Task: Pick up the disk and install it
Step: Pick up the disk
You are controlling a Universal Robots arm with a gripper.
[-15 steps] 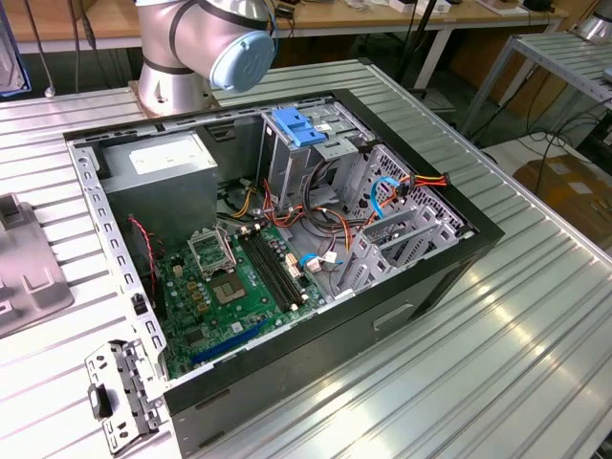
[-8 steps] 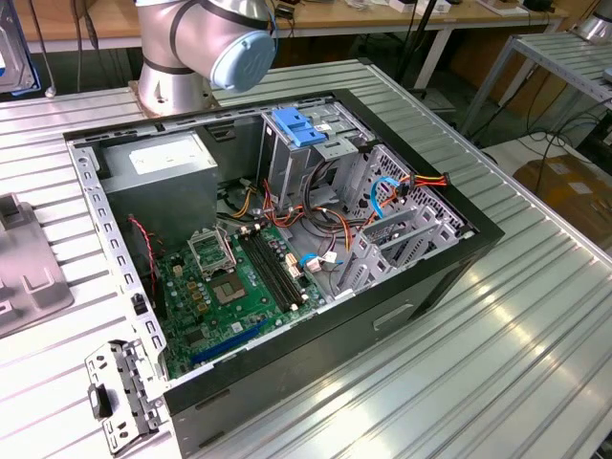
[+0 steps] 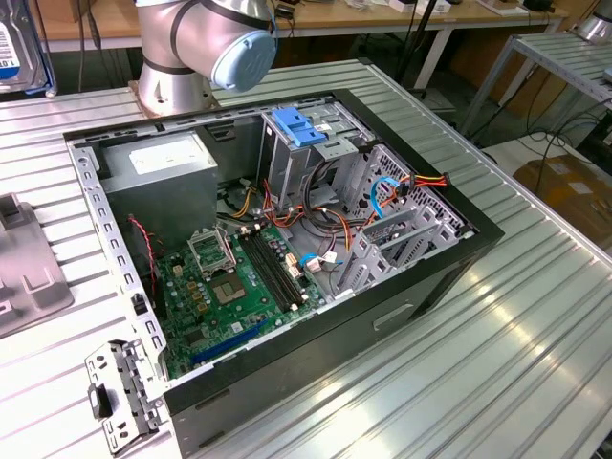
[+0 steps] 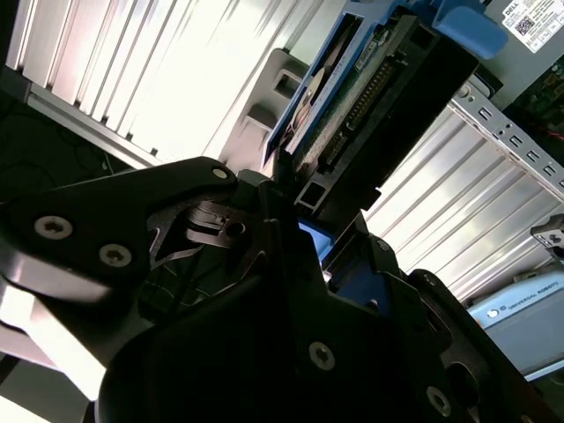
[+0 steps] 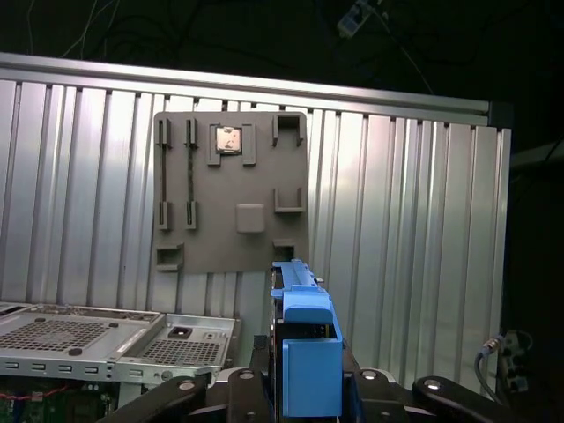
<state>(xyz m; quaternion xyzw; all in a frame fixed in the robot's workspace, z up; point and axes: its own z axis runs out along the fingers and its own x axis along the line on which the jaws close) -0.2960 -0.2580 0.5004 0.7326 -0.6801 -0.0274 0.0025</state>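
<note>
Exterior view: an open computer case point(image 3: 287, 382) lies on its side on a ribbed aluminium table point(image 3: 497, 363). Inside it are a green motherboard point(image 3: 225, 296), a grey power-supply box point(image 3: 158, 182) and a metal drive cage point(image 3: 287, 163) topped by a blue latch point(image 3: 298, 127). The robot arm base point(image 3: 182, 57) stands on the table behind the case. The disk point(image 3: 17, 48) appears at the upper corner on the exterior view's left, label side showing and partly cut off by the frame edge, well apart from the case. A grey fixture plate point(image 3: 24, 277) lies on the table below it in the picture, and a loose metal bracket point(image 3: 120, 392) lies beside the near corner of the case. Second wrist view: the gripper point(image 4: 295, 203) is closed on the disk point(image 4: 361, 97), which projects edge-on from between the black fingers with its connector row exposed and a blue side rail point(image 4: 463, 18) at the far end. The grey plate point(image 4: 264, 106) and the table lie beyond it. First wrist view: the blue side rail point(image 5: 308, 335) rises from between the gripper's fingers point(image 5: 264, 352), which clamp the disk on both sides. The grey plate point(image 5: 233, 220) lies on the table past the disk, and the perforated metal frame of the case point(image 5: 88, 339) is just beside the plate's near edge.
</note>
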